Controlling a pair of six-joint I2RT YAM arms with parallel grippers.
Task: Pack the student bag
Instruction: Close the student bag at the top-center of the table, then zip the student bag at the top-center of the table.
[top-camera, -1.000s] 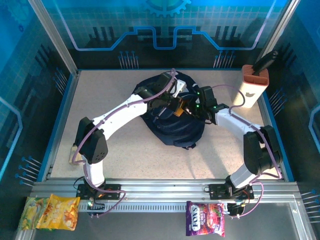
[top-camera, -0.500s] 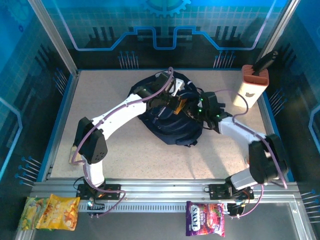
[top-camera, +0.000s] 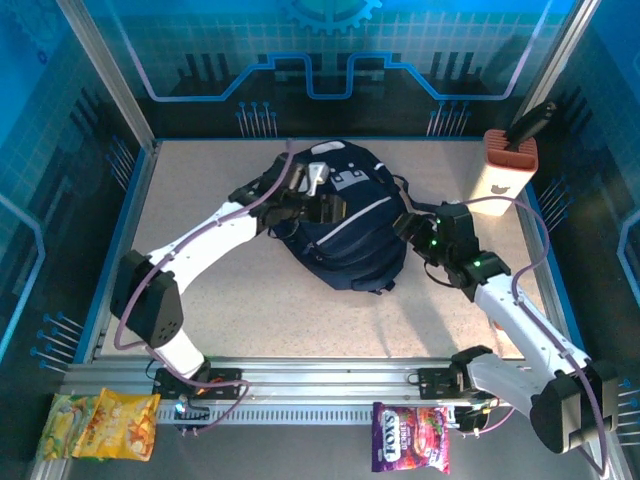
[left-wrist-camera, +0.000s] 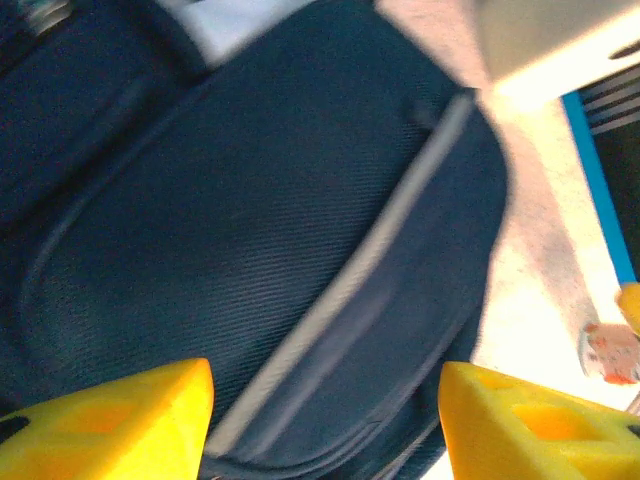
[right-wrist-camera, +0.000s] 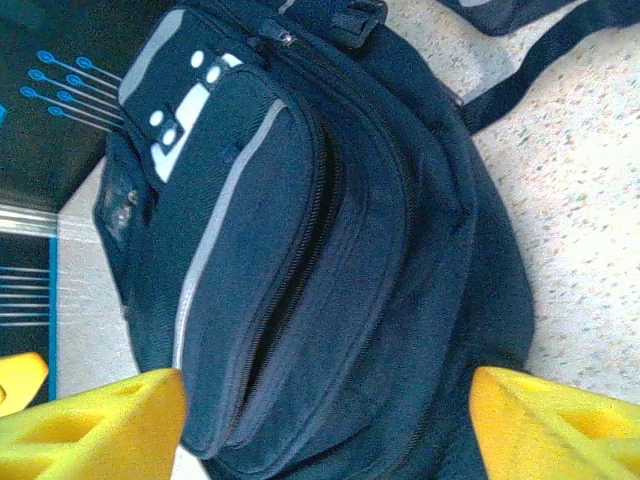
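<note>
The right arm is drawing back from the bag, which is lying on the table, centre toward the far side. The left claw and right claw are both gaping apart, holding nothing.

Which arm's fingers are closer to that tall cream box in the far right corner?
The right. The right fingers hover by the student bag's right edge, on the box's side; the left fingers are over the bag's left half, farther away.
</note>
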